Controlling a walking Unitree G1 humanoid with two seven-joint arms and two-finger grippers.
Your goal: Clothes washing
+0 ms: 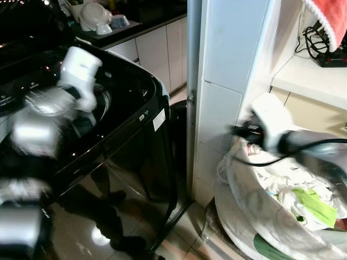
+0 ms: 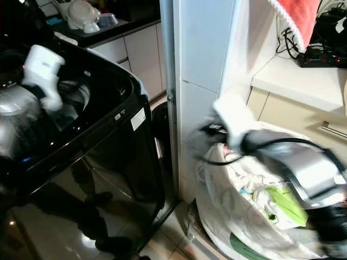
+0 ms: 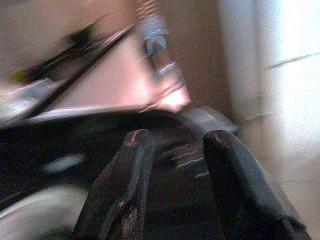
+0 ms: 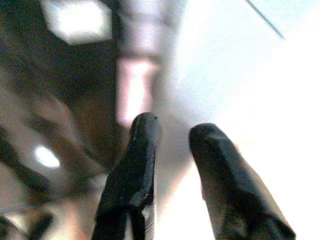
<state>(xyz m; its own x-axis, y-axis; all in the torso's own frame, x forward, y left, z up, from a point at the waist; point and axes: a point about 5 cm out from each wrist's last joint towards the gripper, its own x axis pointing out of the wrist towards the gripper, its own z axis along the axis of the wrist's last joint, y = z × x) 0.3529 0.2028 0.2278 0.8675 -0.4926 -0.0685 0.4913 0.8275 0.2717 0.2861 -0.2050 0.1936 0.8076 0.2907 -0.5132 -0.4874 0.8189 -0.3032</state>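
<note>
A glossy black top-loading washing machine [image 1: 135, 146] stands on the left with its tub [image 1: 104, 103] uncovered. My left arm is blurred and reaches over the tub. Its gripper [image 3: 175, 137] is open with nothing between the fingers, above the machine's dark rim. At the lower right sits a white laundry bag [image 1: 244, 216] full of white clothes [image 1: 282, 181] and a green piece [image 1: 314, 208]. My right gripper [image 1: 237, 130] hovers over the bag's near-left edge, close to the tiled pillar. In the right wrist view its fingers [image 4: 145, 135] stand apart and hold nothing.
A white tiled pillar [image 1: 227, 81] separates the machine from the bag. A red towel [image 1: 331, 19] hangs over a shelf carrying a power strip [image 1: 328, 54]. Bowls [image 1: 95, 16] sit on the counter behind the machine, above white cabinets [image 1: 157, 54]. A narrow strip of floor [image 1: 181, 233] lies between machine and bag.
</note>
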